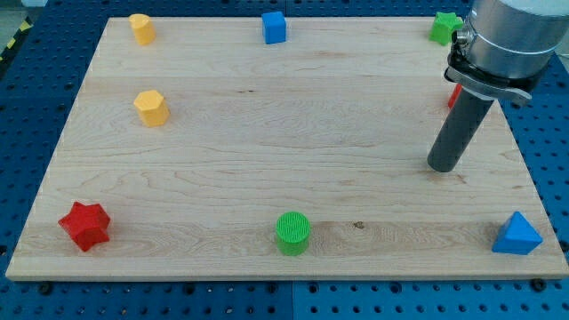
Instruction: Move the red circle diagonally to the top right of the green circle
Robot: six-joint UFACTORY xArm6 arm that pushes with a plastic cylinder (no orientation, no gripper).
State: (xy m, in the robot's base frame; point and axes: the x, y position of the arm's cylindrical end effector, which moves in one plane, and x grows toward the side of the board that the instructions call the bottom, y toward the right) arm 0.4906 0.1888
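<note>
The green circle [292, 233] stands near the board's bottom edge, at the middle. Only a red sliver [452, 96] of a red block shows near the view's right edge, mostly hidden behind my rod, so I cannot make out its shape. My tip [443, 166] rests on the board just below and slightly left of that red sliver, far up and to the right of the green circle.
A red star [84, 225] sits at bottom left and a blue triangle [516, 235] at bottom right. A green star [443, 27] is at top right, a blue cube [275, 27] at top middle. Two yellow blocks [141, 28] [151, 108] sit at upper left.
</note>
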